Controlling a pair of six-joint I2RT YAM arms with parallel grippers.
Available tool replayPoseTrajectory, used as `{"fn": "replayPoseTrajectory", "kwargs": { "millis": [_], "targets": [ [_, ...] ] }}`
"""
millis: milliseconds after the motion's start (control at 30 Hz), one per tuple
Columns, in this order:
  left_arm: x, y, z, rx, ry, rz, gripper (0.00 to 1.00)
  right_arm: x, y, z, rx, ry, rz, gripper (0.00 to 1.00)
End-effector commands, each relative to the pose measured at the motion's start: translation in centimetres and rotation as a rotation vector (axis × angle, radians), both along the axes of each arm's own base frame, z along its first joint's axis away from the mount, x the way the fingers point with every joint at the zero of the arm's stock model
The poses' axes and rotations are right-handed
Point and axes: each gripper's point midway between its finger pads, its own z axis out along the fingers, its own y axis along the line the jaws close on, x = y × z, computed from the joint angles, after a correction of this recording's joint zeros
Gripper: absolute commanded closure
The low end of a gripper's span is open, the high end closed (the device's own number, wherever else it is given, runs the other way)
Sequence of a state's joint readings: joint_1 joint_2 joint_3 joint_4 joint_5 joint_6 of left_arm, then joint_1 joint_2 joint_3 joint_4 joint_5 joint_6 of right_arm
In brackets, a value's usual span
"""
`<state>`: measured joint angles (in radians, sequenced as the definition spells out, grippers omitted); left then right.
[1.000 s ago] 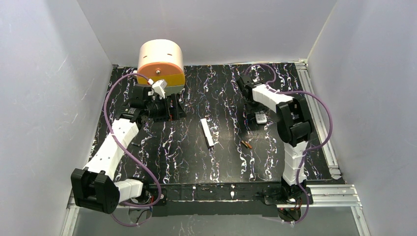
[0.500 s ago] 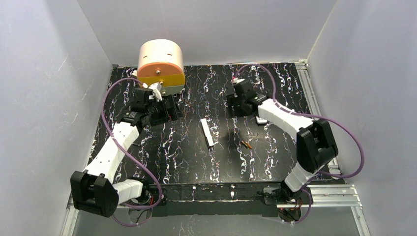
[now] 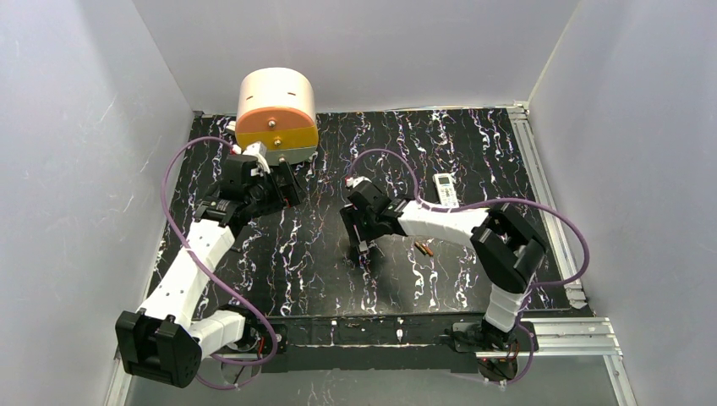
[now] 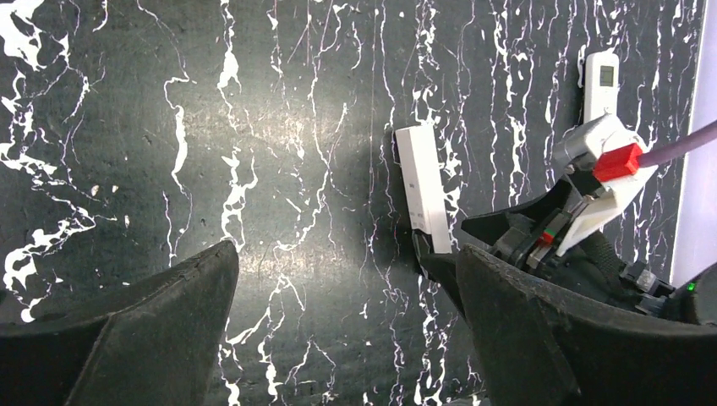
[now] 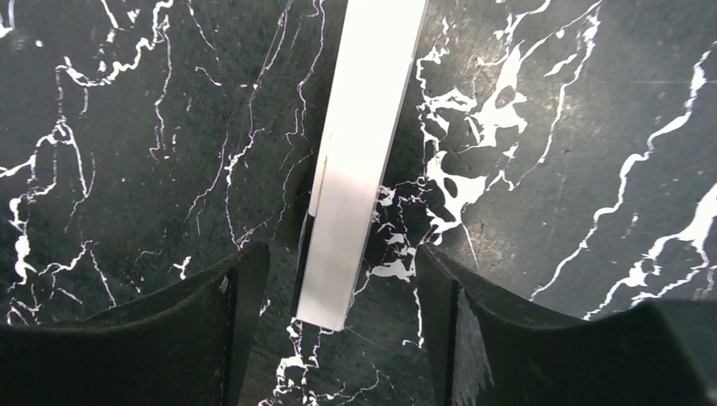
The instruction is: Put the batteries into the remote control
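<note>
Straddled long plain white plastic bar [image 5: 363, 127] at counter [image 3: 287, 271] centre with right hand [image 5: 338, 288] spread apart, unclamped. Held left hand [image 4: 342, 279] wide apart, empty. Saw small white buttoned remote control [image 3: 446, 189] at 1 o'clock, copper-orange cylinder batteries [image 3: 424, 249] at 3. Probably bar-grasping step; next: close squarely.

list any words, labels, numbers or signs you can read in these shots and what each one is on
No text can be read in any view.
remote control: marks on its display and buttons are too small to read.
white bar: plain face, no print visible.
round orange and cream drum: no label visible.
</note>
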<state>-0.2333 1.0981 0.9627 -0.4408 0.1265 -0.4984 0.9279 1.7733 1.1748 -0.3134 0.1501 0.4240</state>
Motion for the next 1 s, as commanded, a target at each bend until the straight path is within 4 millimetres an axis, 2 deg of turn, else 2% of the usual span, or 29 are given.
{"fn": "replayPoseTrajectory", "kwargs": {
  "millis": [0,167,367,467,567,667,767,967],
  "targets": [
    [-0.6,0.2,0.2,-0.001,-0.013,0.004,0.01,0.7,1.3,0.4,0.011,-0.027,-0.029,0.30],
    [-0.5,0.4,0.4,-0.006,-0.023,0.032,0.02,0.7,1.7,-0.6,-0.064,-0.043,-0.004,0.43],
    [-0.7,0.3,0.7,-0.023,-0.049,0.031,0.01,1.0,1.8,-1.7,-0.111,-0.043,-0.027,0.51],
    [-1.2,0.1,0.6,-0.031,-0.061,0.010,0.02,1.5,1.3,-2.2,-0.157,-0.037,-0.080,0.59],
    [-1.8,0.3,0.9,-0.033,-0.086,0.005,0.02,1.6,1.7,-2.2,-0.139,-0.025,-0.108,0.71],
    [-2.5,-0.1,1.6,-0.042,-0.119,-0.037,0.01,1.4,3.4,-0.8,-0.027,0.032,-0.117,0.75],
    [-3.3,-0.6,2.0,-0.059,-0.143,-0.086,0.02,1.2,5.7,2.1,0.219,0.164,-0.138,0.75],
    [-4.2,-3.0,2.0,-0.181,-0.116,-0.175,0.02,3.5,5.9,8.7,0.726,0.424,-0.286,0.75]
  ]
}}
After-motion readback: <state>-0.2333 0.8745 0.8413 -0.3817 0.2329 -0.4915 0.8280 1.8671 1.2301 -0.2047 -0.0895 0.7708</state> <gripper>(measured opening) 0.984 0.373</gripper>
